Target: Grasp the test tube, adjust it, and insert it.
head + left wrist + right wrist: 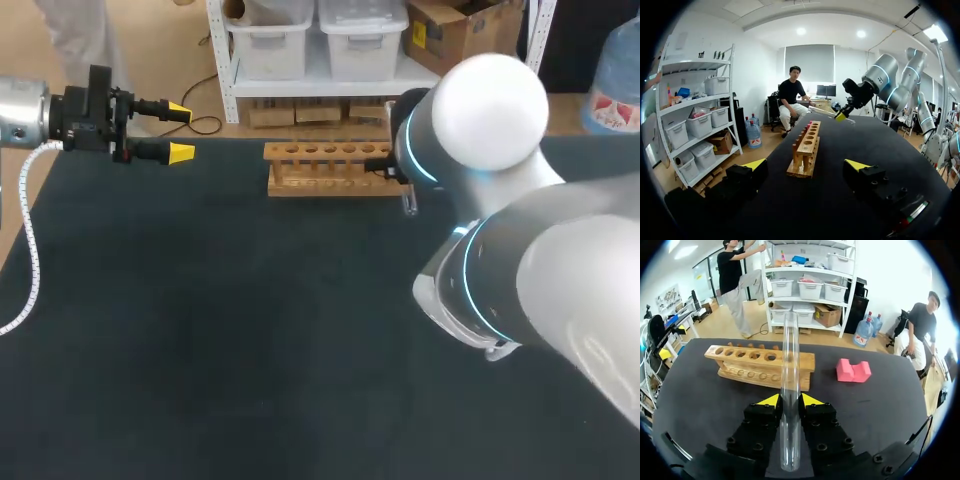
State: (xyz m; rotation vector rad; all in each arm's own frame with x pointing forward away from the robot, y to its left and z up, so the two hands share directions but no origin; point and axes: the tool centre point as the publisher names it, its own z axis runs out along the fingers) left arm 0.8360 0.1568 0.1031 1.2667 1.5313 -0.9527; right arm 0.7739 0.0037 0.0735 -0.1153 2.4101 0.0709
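A clear glass test tube (790,385) lies lengthwise between the yellow tips of my right gripper (790,401), which is shut on it. Its far end points over the near end of the wooden rack (760,365). The left wrist view shows the same gripper (841,116) holding the tube (822,112) above the far end of the rack (807,147). The rack (330,168) stands at the table's back edge in the head view, where my right arm (480,110) hides its own gripper. At the far left, well away from the rack, my left gripper (180,130) is open and empty.
A pink notched block (853,371) sits on the dark table beside the rack's end. The rack's top row of holes holds no tubes. The black tabletop (250,330) in front of the rack is bare.
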